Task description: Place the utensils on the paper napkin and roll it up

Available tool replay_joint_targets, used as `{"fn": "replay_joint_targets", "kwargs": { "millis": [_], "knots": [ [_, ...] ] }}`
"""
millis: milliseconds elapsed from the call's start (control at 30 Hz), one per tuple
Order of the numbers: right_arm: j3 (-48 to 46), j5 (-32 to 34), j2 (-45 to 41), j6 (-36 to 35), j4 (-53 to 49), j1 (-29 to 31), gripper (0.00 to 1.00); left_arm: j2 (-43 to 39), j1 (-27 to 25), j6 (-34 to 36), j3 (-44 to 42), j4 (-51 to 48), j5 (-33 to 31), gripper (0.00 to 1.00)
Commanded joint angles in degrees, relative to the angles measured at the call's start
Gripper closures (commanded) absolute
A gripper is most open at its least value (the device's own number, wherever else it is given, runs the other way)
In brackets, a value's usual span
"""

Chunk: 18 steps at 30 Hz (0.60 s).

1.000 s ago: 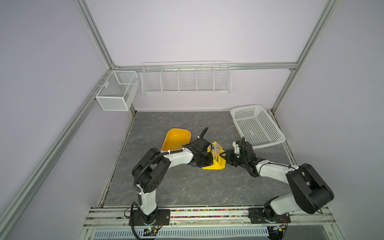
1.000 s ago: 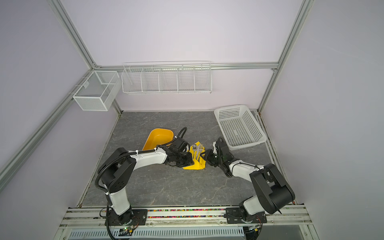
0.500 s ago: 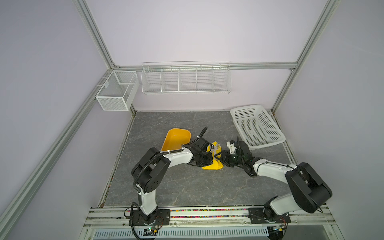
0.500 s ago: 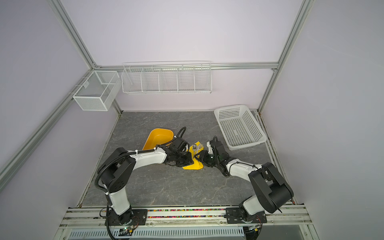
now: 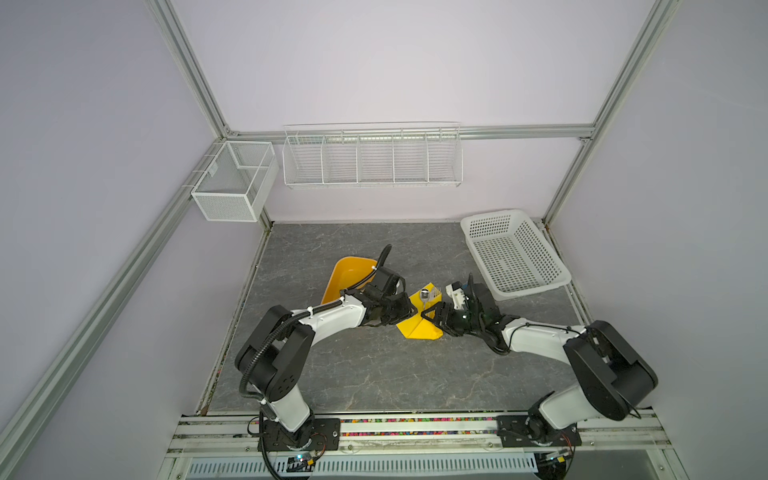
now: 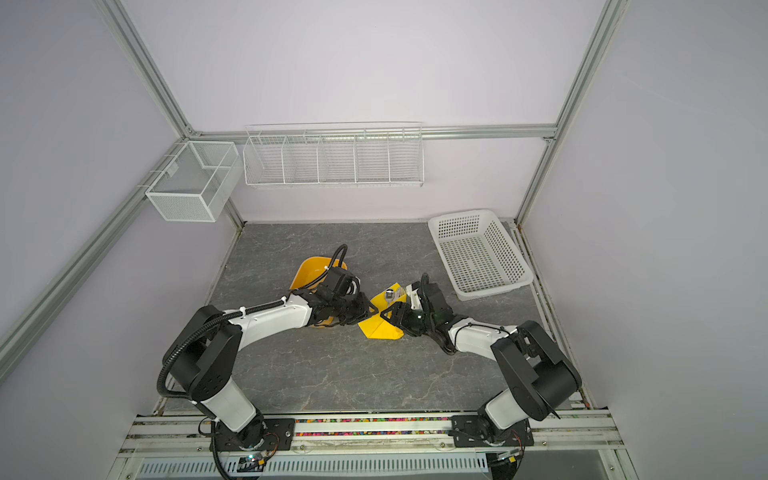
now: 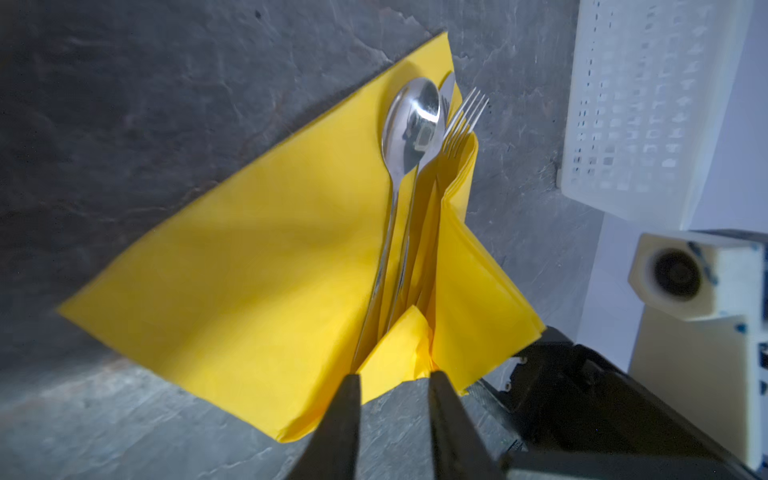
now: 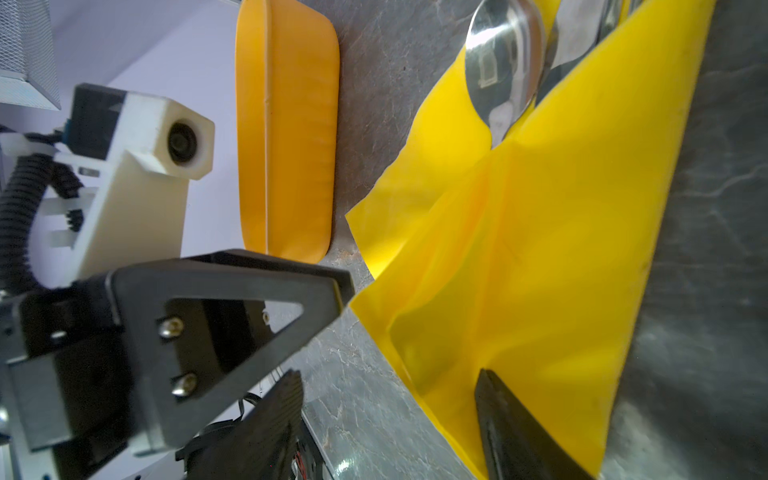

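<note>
**Rolling step: first flap over**

Napkin (image 7: 257, 266) lies mid-worktop (image 5: 374, 365). Spoon (image 7: 411, 120) and fork (image 7: 461, 120) lie on it, one flap folded over their handles. Left fingers (image 7: 340, 424) narrowly parted about a raised corner; right fingers (image 8: 511, 428) spread wide at the edge. Next, likely: regrip, roll across snugly. Handles partly hidden; third piece unclear.

Soft, even light is filling both top views; the walls (image 5: 415, 62) are reading bright, and the arms (image 5: 332, 320) are casting only faint shadows on the table (image 5: 374, 374). Wide-angle perspective is splaying the frame posts (image 5: 189, 70) toward the upper corners. In the wrist views, the spoon (image 7: 411, 120) is mirroring glare, the paper napkin (image 7: 249, 270) is glowing, and the nearest foreground is blurring.
</note>
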Motion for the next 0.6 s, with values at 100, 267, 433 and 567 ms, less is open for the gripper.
{"fn": "replay_joint_targets", "kwargs": {
  "millis": [100,267,433,567],
  "knots": [
    [0.7,-2.3,1.0,-1.9,2.7,0.7,0.24,-0.6,2.3,0.2,2.0,2.0,3.1,0.48],
    [2.1,-3.3,1.7,-4.5,0.4,0.9,0.22,1.9,3.3,1.7,5.6,0.6,6.7,0.40],
    [2.9,-3.2,2.3,-7.1,-2.3,1.1,0.25,4.3,3.3,2.3,7.8,1.4,9.8,0.39],
    [2.9,-3.6,2.9,-7.8,-2.6,1.1,0.28,6.9,3.4,3.3,10.2,-1.2,10.6,0.39]
  ]
}}
